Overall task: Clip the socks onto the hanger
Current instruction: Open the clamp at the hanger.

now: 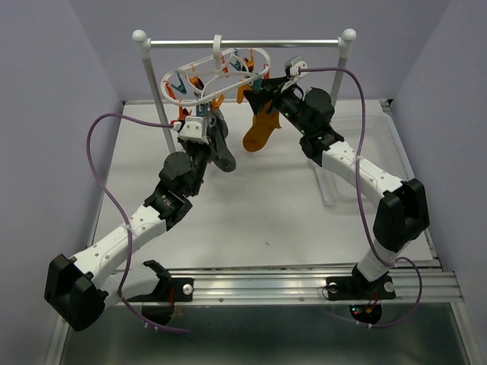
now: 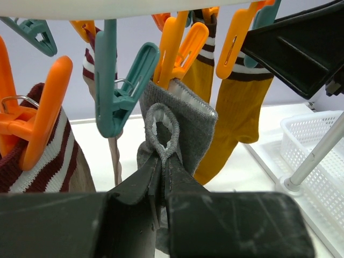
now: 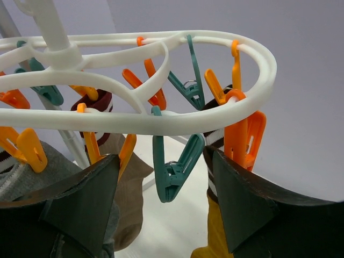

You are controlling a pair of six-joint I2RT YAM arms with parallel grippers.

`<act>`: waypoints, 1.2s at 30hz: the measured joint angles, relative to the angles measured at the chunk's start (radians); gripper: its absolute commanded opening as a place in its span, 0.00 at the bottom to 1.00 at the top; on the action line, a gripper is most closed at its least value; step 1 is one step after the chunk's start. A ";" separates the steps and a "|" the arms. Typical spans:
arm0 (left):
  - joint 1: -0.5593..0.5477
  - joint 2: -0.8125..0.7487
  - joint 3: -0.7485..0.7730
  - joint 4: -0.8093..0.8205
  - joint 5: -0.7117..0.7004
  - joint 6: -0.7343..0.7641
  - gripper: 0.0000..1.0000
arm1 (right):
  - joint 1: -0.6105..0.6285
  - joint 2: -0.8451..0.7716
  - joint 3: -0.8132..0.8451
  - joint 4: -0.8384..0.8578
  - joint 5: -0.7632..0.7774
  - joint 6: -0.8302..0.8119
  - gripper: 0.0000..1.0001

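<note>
The white oval hanger hangs from the rail, with orange and teal clips under its ring. My left gripper is shut on the looped cuff of a grey sock, lifted just below an orange clip whose tip meets the sock's top edge. From above, that gripper is under the hanger's left side and the grey sock dangles from it. My right gripper is open, its fingers either side of a free teal clip. Mustard socks hang clipped.
The silver rail on white posts carries the hanger. A brown sock and a maroon-striped one hang clipped. A white basket stands on the table at the right, beside a rail post.
</note>
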 measured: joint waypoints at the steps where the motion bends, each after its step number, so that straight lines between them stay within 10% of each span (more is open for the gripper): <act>1: 0.000 0.000 0.000 0.000 0.000 0.001 0.00 | 0.000 0.002 0.000 0.000 0.000 0.001 0.75; 23: 0.000 0.008 0.000 0.000 -0.011 0.006 0.00 | 0.000 0.003 0.000 0.083 -0.053 0.003 0.63; 36: 0.000 0.008 0.000 0.000 -0.011 0.006 0.00 | 0.000 0.002 0.000 0.081 -0.035 0.030 0.27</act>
